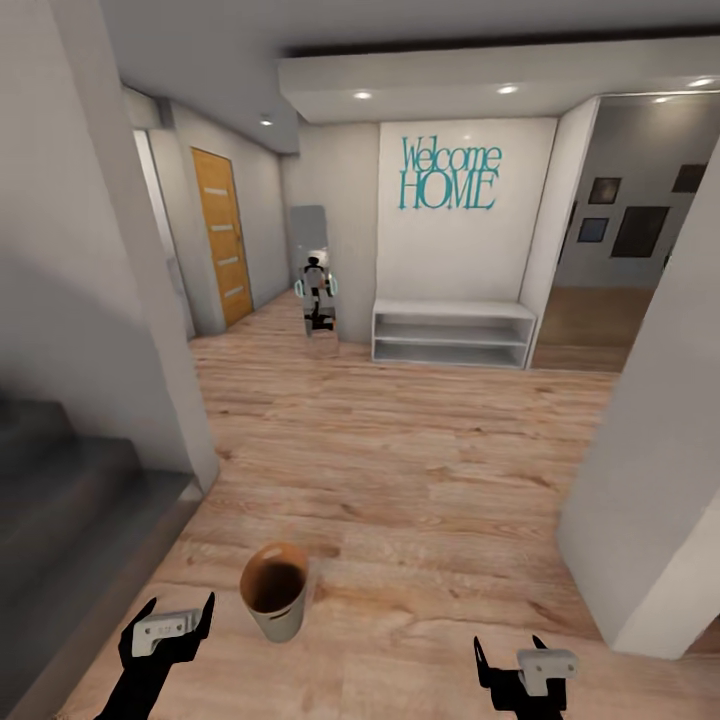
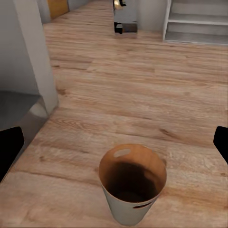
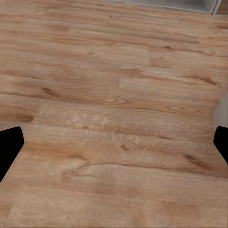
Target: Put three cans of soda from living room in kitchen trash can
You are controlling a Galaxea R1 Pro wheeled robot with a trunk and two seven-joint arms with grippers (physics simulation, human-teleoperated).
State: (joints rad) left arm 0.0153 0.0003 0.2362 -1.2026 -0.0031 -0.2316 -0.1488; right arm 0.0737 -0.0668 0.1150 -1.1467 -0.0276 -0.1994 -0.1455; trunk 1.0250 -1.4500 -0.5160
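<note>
Location: hallway with a plank floor point(image 1: 420, 450); a white shelf point(image 1: 452, 335) stands under teal wall lettering point(image 1: 449, 174), and an orange door point(image 1: 221, 235) is on the far left.
Bin: stands upright on the floor point(image 1: 274, 590), just ahead of the robot, nearer the left gripper than the right; in the left wrist view point(image 2: 133, 183) it sits between the finger tips but well beyond them.
Left gripper: point(image 1: 170, 630) fingers spread wide, holding nothing.
Right gripper: point(image 1: 515, 665) fingers spread wide, holding nothing; floor beneath it.
Cans: none on show.
Step in hand, judged: travel, with both grippers free. Steer round the bin and the grey wall corner point(image 1: 650, 500) so as not to knock the bin.
Materials: bin is a tapered round tub, glossy copper-brown inside, pale outside, with a slot near the rim; floor is matt grained wood; grey steps point(image 1: 60, 520) on the left.
</note>
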